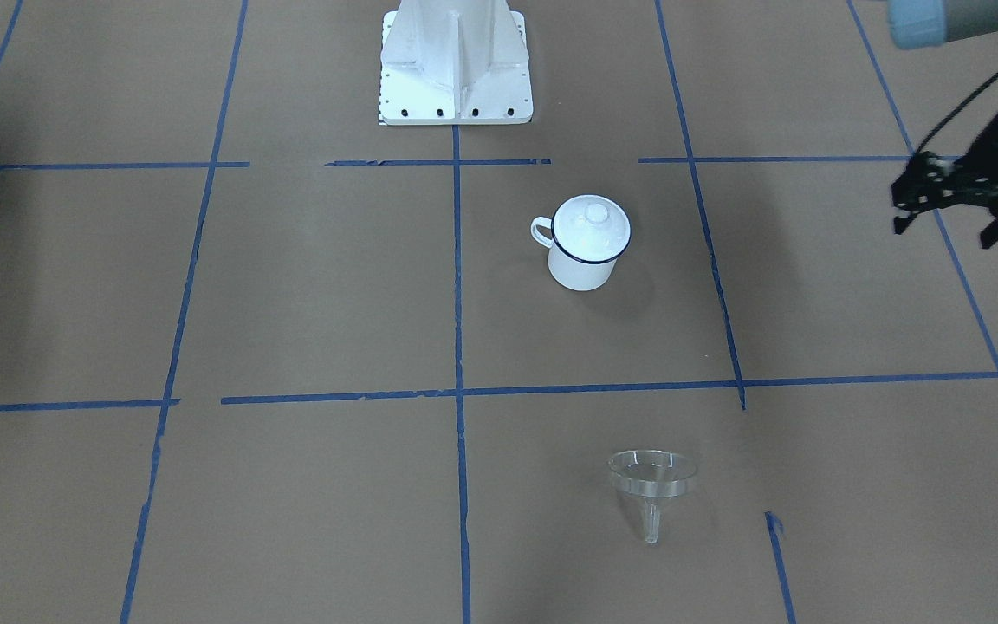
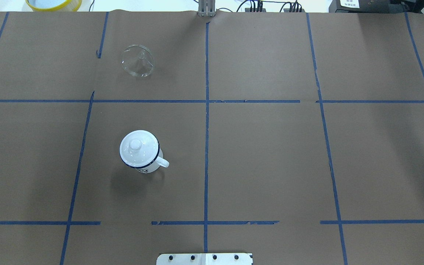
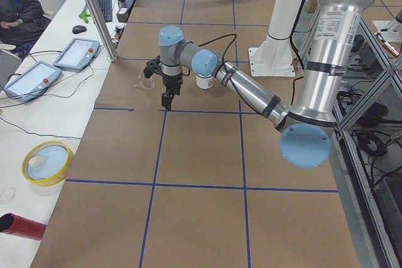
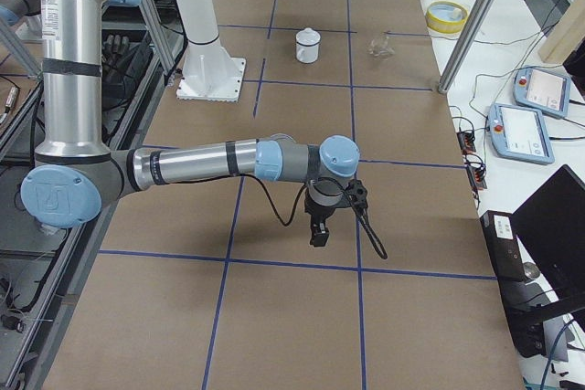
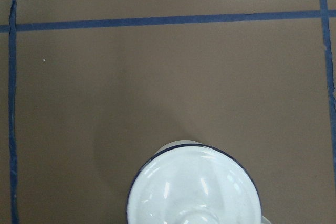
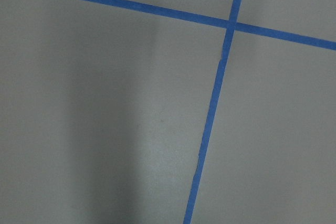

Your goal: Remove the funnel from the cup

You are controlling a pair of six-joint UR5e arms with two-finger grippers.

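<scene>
From overhead, shows the funnel (image 2: 137, 60) lying tilted on the brown table (image 2: 271, 154), stem pointing away from the robot, out of the cup (image 2: 142, 163) and well apart from it. Shows the cup upright, capped by a white domed lid (image 2: 137, 146), handle toward the middle tape line (image 2: 206, 110). From the left wrist, catches only that lid and the dark blue rim. Places the left gripper (image 3: 168, 100) above the table in the exterior left view; cannot tell whether its fingers stand apart or together. Finds the right gripper (image 4: 318, 230) only in the exterior right view, pointing down; cannot tell its fingers either. Reveals a small dark print low on the cup, too small to read.
</scene>
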